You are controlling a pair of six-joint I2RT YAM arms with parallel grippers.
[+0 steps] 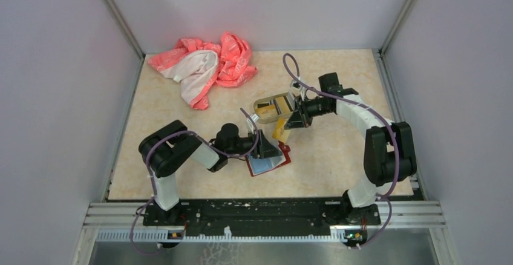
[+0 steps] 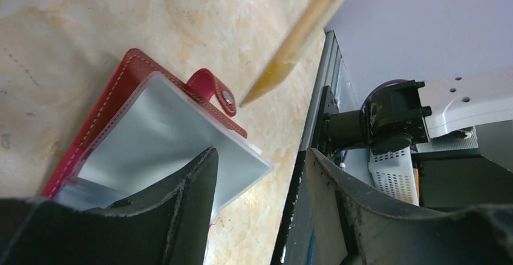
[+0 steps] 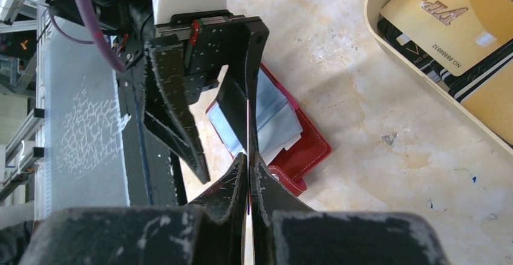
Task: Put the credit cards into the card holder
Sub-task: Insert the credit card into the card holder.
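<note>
Right now the card holder (image 2: 157, 126) lies open on the table (image 1: 326, 162), near the front and about in the middle. It is red outside and has grey pockets inside. Its little snap tab (image 2: 212, 89) sticks out to one side.

The left gripper (image 2: 260, 156) sits low over the card holder. Its two fingers are apart and nothing is squeezed between them. One finger (image 2: 181, 198) hovers above a grey pocket; the other finger is off to the side, past the edge of the pocket.

The right gripper (image 3: 249, 159) is closed tight on a yellow card (image 2: 296, 41). It holds the card by one end, up in the air. The card tilts down toward the card holder, and its free end is close above the snap tab, not touching it.

Behind them is a tan tray (image 3: 372, 11). A gold card (image 3: 447, 23) lies in it on top of a dark card (image 3: 478, 77).

A pink and white cloth (image 1: 202, 65) lies crumpled at the far left of the table, well away from the arms.
</note>
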